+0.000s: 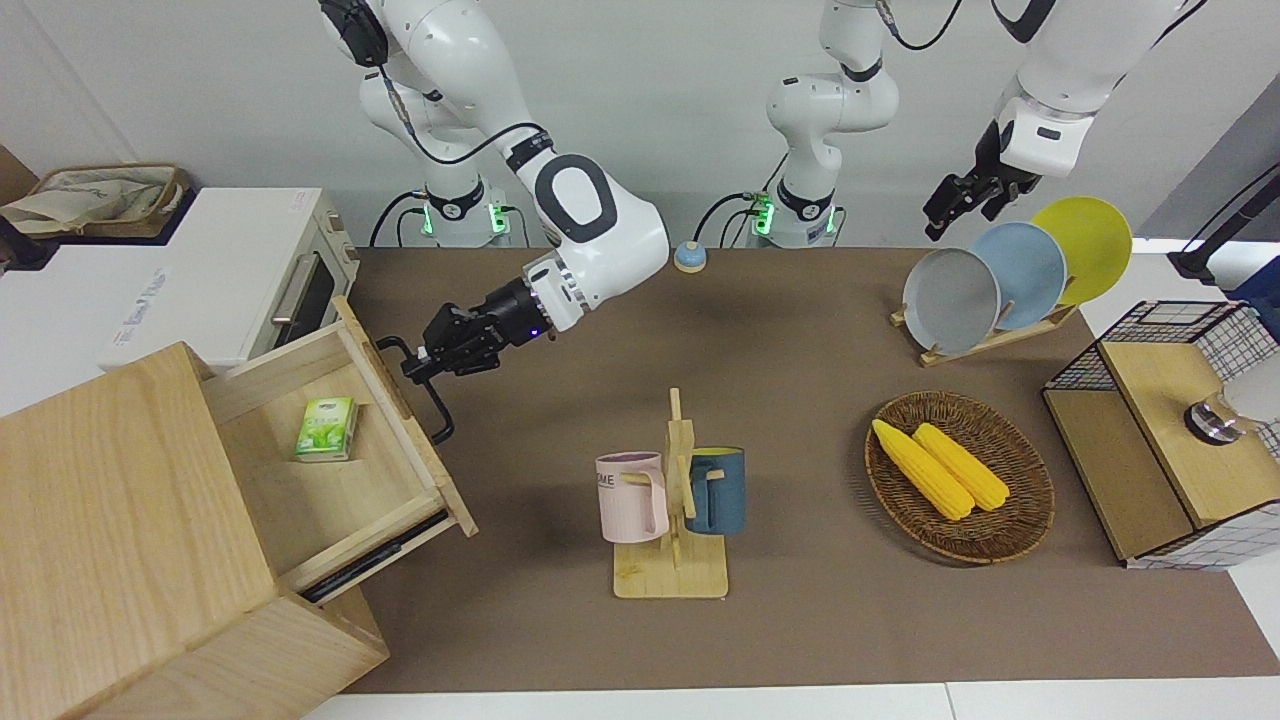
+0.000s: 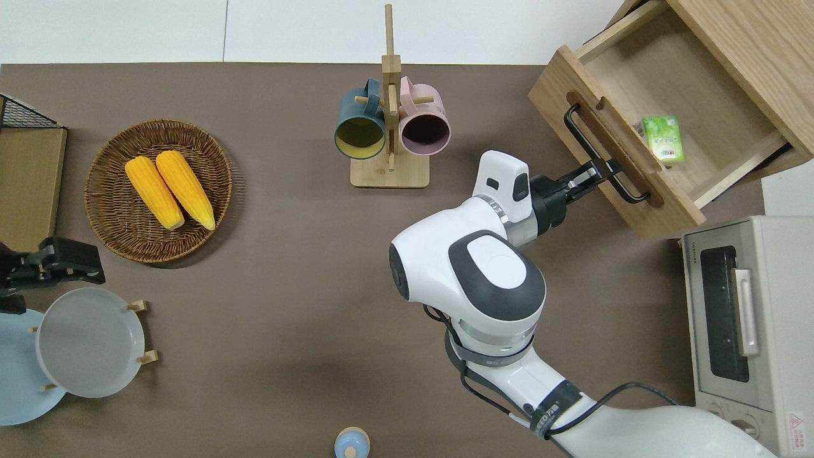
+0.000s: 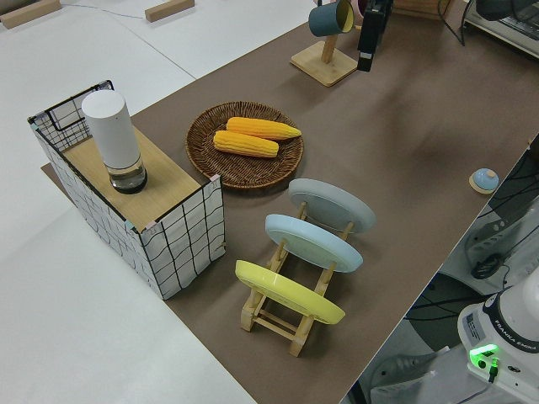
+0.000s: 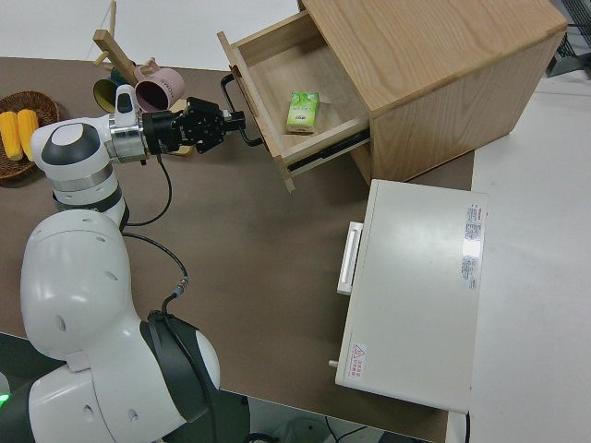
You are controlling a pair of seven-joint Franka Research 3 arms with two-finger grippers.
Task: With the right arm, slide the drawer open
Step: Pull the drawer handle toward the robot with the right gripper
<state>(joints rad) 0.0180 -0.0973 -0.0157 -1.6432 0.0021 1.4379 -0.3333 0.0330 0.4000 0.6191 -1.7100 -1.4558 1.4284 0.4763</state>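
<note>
The drawer [image 1: 340, 440], pulled well out of the cabinet [image 1: 130, 520] at the overhead view's two o'clock, was held by its black handle [image 2: 604, 159], pinched in the right gripper [image 2: 594, 175]. Overpulling could tip it out. The left arm was parked.

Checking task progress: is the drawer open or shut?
Open: the drawer is pulled out of the cabinet, its inside and a green packet visible.

You can't see the cabinet [image 1: 120, 520] whole, since the picture's edge crops it in every view.
</note>
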